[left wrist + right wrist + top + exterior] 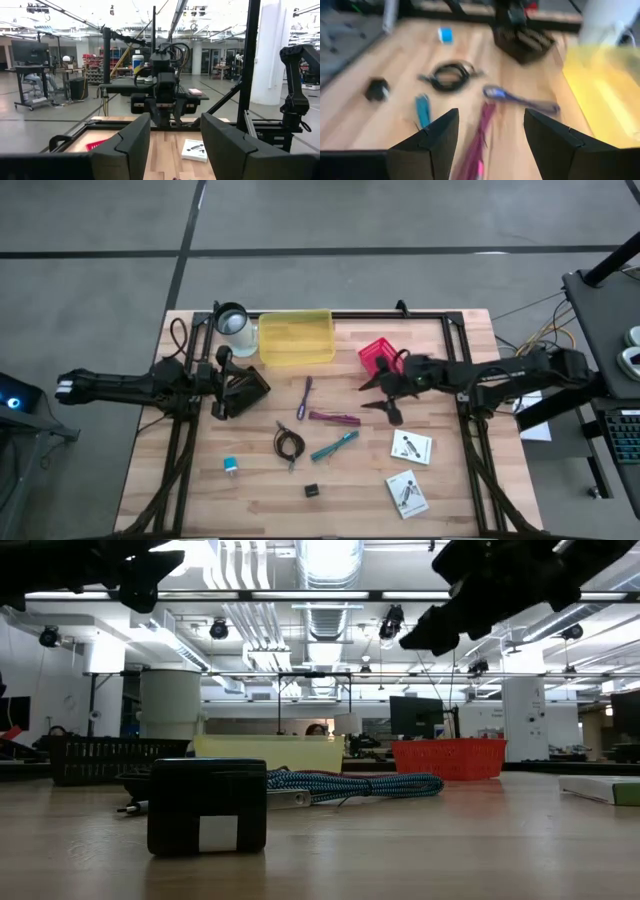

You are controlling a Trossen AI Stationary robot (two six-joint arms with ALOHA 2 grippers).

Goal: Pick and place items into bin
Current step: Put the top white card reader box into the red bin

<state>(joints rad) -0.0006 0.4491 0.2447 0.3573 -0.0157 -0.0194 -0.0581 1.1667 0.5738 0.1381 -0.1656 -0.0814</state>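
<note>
Small black cube nearest lens | right hand spread above maroon strip | left hand spread, apart

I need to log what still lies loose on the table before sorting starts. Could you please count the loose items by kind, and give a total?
White printed cards: 2
Pens: 1, purple pen
Teal bundled cable: 1
Maroon strip: 1
Black coiled cable: 1
Blue-white piece: 1
Small black cube: 1
Total: 8, none inside the yellow bin
</note>
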